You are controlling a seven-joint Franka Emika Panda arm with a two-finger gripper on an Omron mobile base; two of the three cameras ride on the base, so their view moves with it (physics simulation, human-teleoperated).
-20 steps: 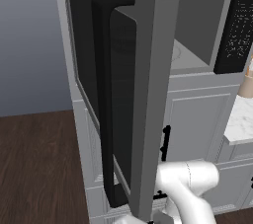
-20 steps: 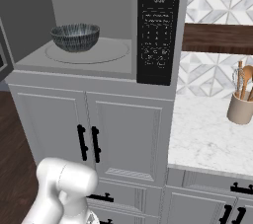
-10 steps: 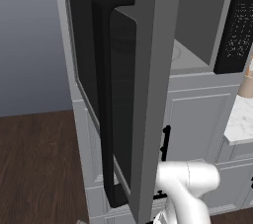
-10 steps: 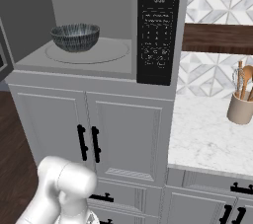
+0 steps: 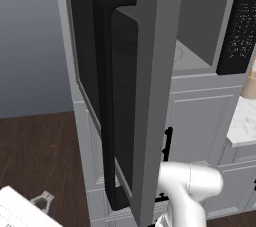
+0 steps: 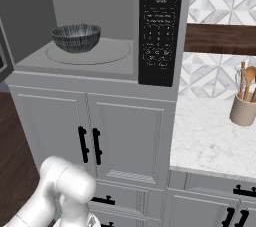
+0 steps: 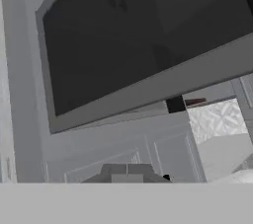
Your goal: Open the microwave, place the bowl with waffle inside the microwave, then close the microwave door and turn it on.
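The microwave was a large grey box set above grey cabinets, with a black control strip bearing small white markings down its right side. Its door stood swung wide open, grey-framed with a dark tinted window and a long thick black handle. The right base view showed the open cavity, where a dark bowl with fine pale streaks sat on the round turntable; what lay in it could not be made out. The left base view showed the door's front face and handle instead. In the hand view, the door's dark window rose well above the gripper, whose fingertips were pressed together, holding nothing.
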